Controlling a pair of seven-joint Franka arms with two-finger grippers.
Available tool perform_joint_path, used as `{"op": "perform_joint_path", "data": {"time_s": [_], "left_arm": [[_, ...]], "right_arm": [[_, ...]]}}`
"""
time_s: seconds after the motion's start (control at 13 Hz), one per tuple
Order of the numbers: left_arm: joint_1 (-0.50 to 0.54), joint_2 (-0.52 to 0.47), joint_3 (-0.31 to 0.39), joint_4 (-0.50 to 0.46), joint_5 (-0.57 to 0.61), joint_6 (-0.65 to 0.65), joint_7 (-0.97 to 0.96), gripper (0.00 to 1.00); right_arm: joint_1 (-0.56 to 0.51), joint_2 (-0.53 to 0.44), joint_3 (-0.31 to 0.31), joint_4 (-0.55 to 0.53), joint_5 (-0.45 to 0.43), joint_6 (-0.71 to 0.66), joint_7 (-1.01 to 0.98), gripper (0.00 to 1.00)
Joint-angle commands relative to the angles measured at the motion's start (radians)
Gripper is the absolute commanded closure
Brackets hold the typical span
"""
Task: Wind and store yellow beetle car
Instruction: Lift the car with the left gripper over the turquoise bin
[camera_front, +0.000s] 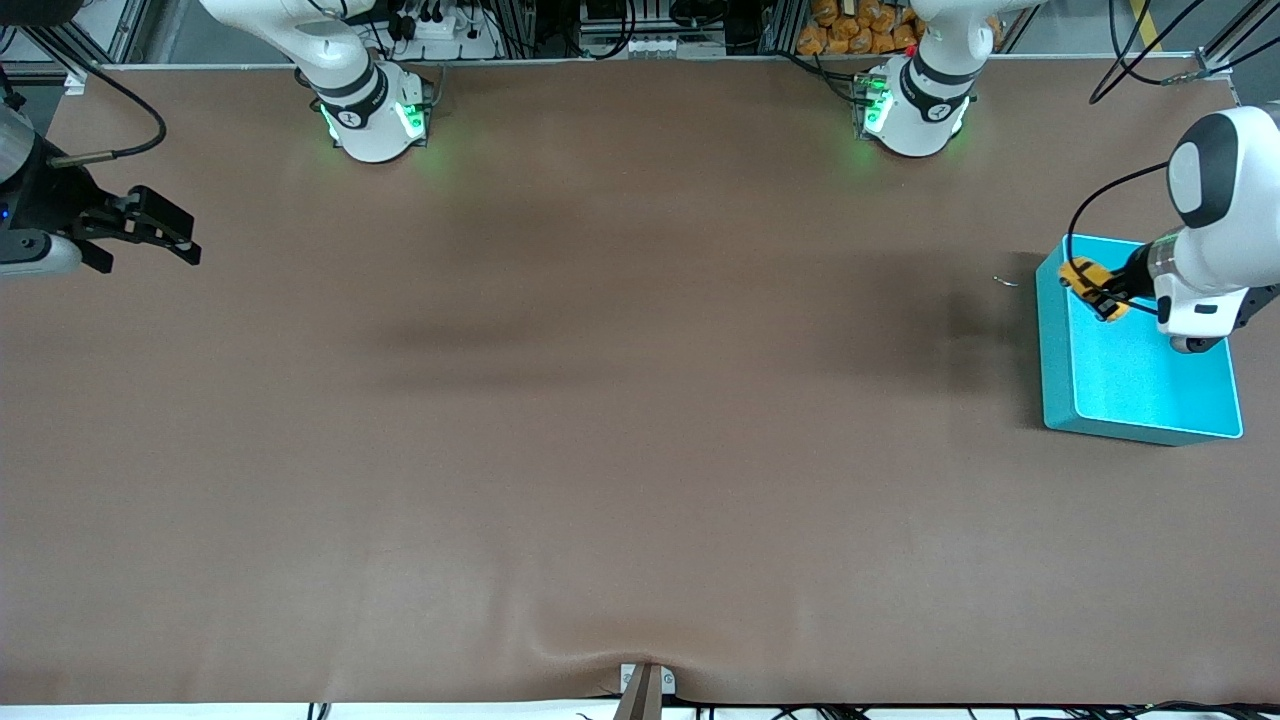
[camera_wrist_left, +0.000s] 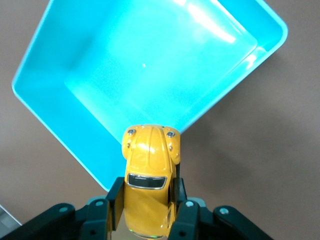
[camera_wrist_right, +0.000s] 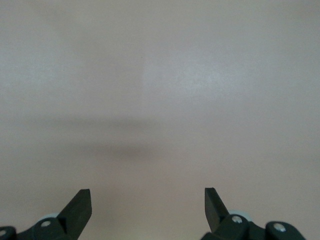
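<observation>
The small glossy yellow beetle car (camera_wrist_left: 149, 185), rear cut off, is clamped in the left gripper (camera_wrist_left: 148, 210) above the turquoise plastic bin's (camera_front: 1055, 340) rim, nose at twelve o'clock; the right gripper (camera_front: 160, 228) waits spread wide over the brown table (camera_front: 600, 400).

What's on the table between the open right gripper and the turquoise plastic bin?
Just a small thin wire-like bit on otherwise bare brown table between right gripper and turquoise bin, per the front view.

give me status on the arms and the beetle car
Left gripper shut on yellow beetle car, over turquoise bin rim. Right gripper open, waiting over table's right-arm end. Nothing in the way.
</observation>
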Motion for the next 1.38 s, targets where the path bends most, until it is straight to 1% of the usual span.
{"op": "perform_joint_path", "data": {"time_s": [0.0, 0.31, 0.62, 0.85, 0.92, 1.08, 1.15, 1.31], "left_arm": [[0.078, 0.027, -0.006, 0.016, 0.027, 0.053, 0.217, 0.9], [0.159, 0.099, -0.006, 0.001, 0.029, 0.212, 0.389, 0.91], [0.212, 0.182, -0.004, 0.001, 0.029, 0.335, 0.492, 0.91], [0.221, 0.218, -0.004, 0.001, 0.03, 0.37, 0.512, 0.91], [0.221, 0.234, -0.004, 0.001, 0.047, 0.378, 0.512, 0.91], [0.227, 0.263, -0.004, -0.001, 0.131, 0.423, 0.512, 0.91], [0.25, 0.271, -0.006, -0.001, 0.138, 0.433, 0.512, 0.9], [0.256, 0.285, -0.006, 0.001, 0.138, 0.444, 0.512, 0.9]], "right_arm": [[-0.01, -0.015, -0.013, 0.008, -0.003, -0.017, 0.022, 0.0], [-0.028, -0.016, -0.011, 0.015, -0.001, -0.017, 0.021, 0.0], [-0.041, -0.015, -0.008, 0.014, 0.003, -0.02, 0.021, 0.0], [-0.042, -0.015, -0.008, 0.014, 0.005, -0.029, 0.021, 0.0], [-0.044, -0.015, -0.008, 0.014, 0.005, -0.032, 0.021, 0.0], [-0.044, -0.015, -0.008, 0.014, 0.006, -0.035, 0.021, 0.0], [-0.045, -0.015, -0.01, 0.014, 0.009, -0.035, 0.021, 0.0], [-0.053, -0.015, -0.008, 0.014, 0.011, -0.034, 0.021, 0.0]]}}
